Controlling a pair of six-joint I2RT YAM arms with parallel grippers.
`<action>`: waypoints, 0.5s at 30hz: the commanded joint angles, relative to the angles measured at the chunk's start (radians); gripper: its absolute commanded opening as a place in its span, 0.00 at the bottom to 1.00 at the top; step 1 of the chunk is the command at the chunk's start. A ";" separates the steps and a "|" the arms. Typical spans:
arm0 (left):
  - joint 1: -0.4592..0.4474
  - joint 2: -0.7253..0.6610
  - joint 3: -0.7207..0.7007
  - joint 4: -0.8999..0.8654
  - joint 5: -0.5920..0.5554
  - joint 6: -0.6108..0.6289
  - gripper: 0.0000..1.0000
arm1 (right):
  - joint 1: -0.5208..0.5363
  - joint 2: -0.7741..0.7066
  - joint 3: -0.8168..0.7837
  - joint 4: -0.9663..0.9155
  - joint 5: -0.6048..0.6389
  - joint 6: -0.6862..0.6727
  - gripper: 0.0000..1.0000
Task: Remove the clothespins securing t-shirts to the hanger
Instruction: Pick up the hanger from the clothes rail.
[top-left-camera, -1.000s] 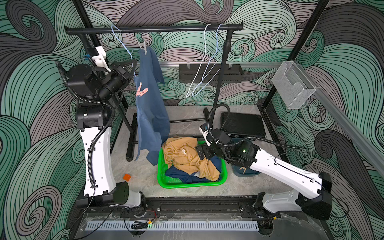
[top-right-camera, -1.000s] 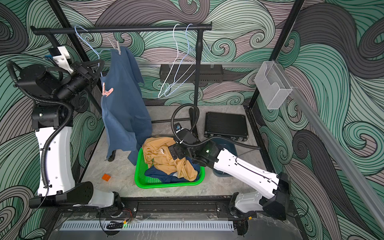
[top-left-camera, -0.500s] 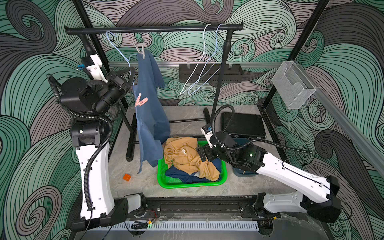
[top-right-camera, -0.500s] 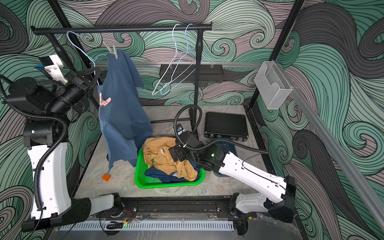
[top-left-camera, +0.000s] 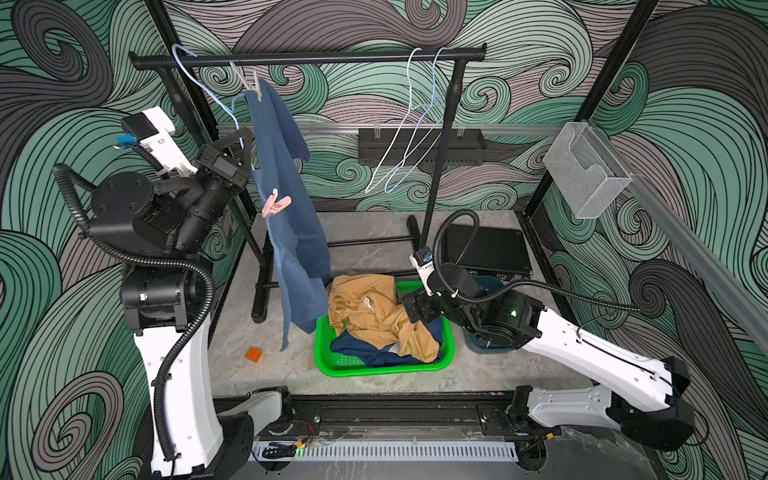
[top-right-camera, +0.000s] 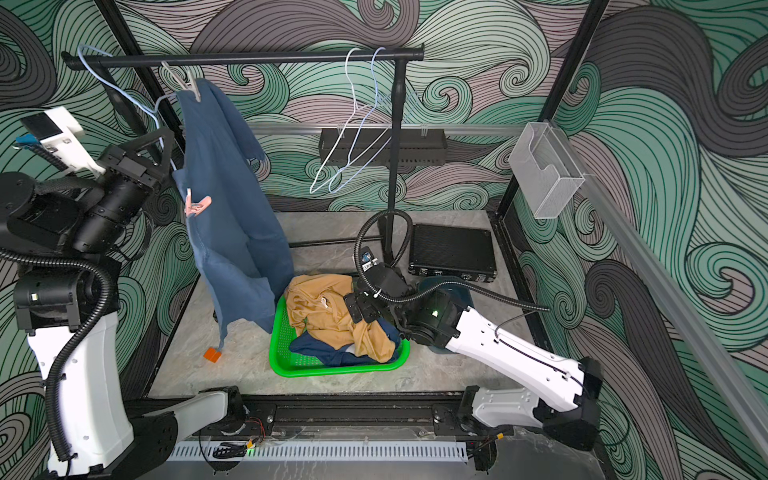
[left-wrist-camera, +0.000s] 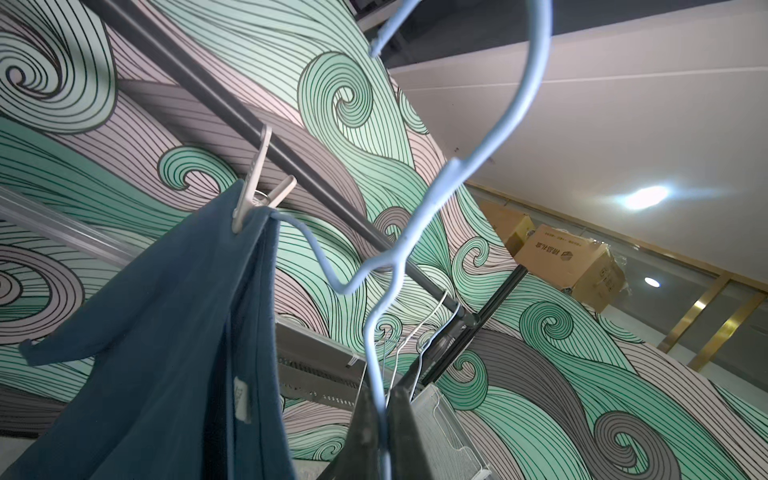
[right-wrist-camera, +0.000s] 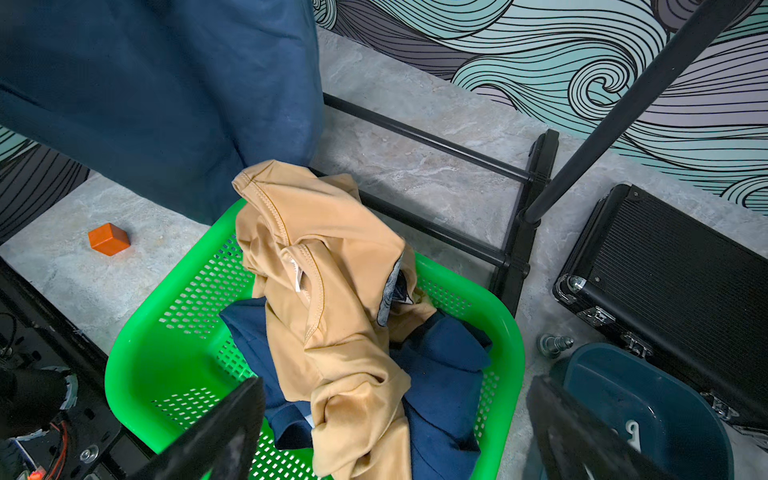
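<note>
left gripper (left-wrist-camera: 381, 415), clamped on the pale blue hanger (left-wrist-camera: 419, 232), has tugged it sideways, skewing the blue t-shirt (top-left-camera: 291, 232) beside it; white clothespin (left-wrist-camera: 253, 195) above and pink clothespin (top-left-camera: 275, 205) just below remain unpulled; right gripper (right-wrist-camera: 395, 415) gapes empty

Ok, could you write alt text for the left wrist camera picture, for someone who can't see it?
The left gripper is shut on a pale blue wire hanger, seen from below. A beige clothespin pins a blue t-shirt to the hanger's end, in front of a black rail and a swirl-patterned wall.
</note>
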 joint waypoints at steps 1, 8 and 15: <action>-0.028 0.003 0.064 0.117 -0.040 0.009 0.00 | 0.004 -0.031 0.005 -0.018 0.039 0.001 0.99; -0.121 0.010 0.082 0.111 -0.033 0.013 0.00 | 0.004 -0.076 0.030 -0.043 0.092 -0.031 0.99; -0.224 -0.053 -0.104 0.119 -0.026 0.031 0.00 | 0.004 -0.138 0.069 -0.059 0.136 -0.092 0.99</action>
